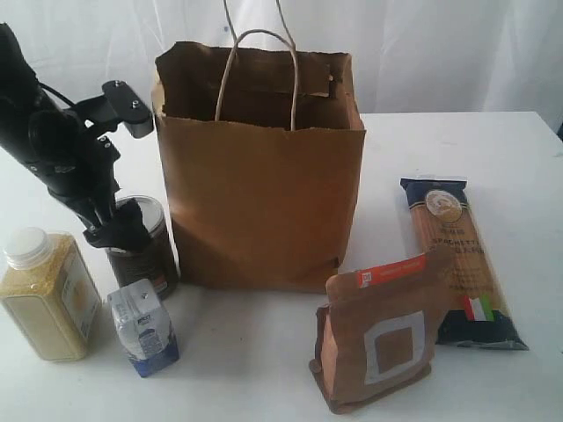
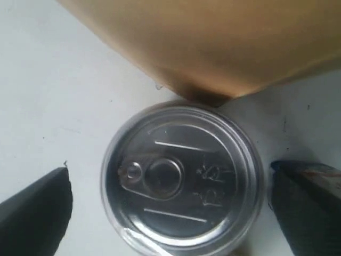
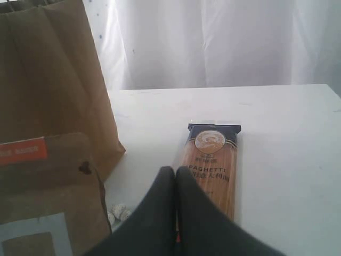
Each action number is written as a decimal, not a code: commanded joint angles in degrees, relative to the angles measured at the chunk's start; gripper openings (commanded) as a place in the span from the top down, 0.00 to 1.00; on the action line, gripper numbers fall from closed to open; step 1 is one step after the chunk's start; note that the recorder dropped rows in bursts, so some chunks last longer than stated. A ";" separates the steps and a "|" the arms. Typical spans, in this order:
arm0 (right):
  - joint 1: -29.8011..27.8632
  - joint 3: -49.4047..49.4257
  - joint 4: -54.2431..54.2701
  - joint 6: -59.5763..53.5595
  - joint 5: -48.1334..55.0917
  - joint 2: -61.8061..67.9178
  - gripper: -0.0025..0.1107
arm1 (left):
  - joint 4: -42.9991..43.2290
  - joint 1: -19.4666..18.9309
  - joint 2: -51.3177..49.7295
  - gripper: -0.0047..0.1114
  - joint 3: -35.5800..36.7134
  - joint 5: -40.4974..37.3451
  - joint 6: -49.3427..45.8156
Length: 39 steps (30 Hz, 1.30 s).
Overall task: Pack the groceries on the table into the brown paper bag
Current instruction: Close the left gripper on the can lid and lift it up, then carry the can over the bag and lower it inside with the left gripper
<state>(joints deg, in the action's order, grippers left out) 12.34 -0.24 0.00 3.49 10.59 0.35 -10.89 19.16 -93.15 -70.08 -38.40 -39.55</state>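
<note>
dark pull-tab can (image 2: 181,178) sits on the counter (image 1: 264,352) right under the left hand (image 1: 119,227), fingers (image 2: 37,213) wide on either side, apparently lined up to grip it; the brown paper bag (image 1: 259,202) stands just beyond. right hand (image 3: 176,181) pinched closed, empty, spaghetti packet (image 3: 210,165) lying ahead of it.

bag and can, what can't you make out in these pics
- Inside of the bag: exterior view, its front wall hides any contents.
- Label on the can: left wrist view shows only the lid; in the exterior view the left pincer covers part of it.
- Near end of the spaghetti: right wrist view, behind the shut right pincer.
- Print on the pouch: too small and blurred.
</note>
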 commanded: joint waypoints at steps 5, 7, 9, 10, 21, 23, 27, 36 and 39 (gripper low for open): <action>-0.34 0.24 0.00 0.08 -0.43 -0.35 0.98 | -0.78 -0.21 -3.35 0.06 0.38 0.11 -0.58; -0.34 0.24 0.00 0.08 -0.43 -0.35 0.98 | -0.78 -0.21 -4.04 0.06 0.38 0.45 -0.74; -0.34 0.24 0.00 0.08 -0.43 -0.35 0.98 | -0.78 -0.21 -4.63 0.06 0.38 0.58 -0.74; -0.34 0.24 0.00 0.08 -0.43 -0.35 0.98 | -0.78 -0.21 -4.89 0.06 0.38 0.58 -0.74; -0.34 0.24 0.00 0.08 -0.43 -0.35 0.98 | 1.41 -0.21 -5.17 0.96 -4.87 0.22 3.36; -0.34 0.24 0.00 0.08 -0.43 -0.35 0.98 | 5.08 -0.21 -3.39 0.96 -7.40 -1.61 6.76; -0.34 0.24 0.00 0.08 -0.43 -0.35 0.98 | 16.96 -0.21 0.76 0.96 -12.72 -9.61 15.78; -0.34 0.24 0.00 0.08 -0.43 -0.35 0.98 | 20.99 -0.21 11.55 0.96 -19.47 -16.83 23.06; -0.34 0.24 0.00 0.08 -0.43 -0.35 0.98 | 18.05 -0.21 13.47 0.96 -23.98 -18.09 24.75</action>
<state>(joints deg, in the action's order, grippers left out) 12.34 -0.24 0.00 3.49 10.59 0.35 9.72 19.16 -82.32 -89.97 -55.61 -17.02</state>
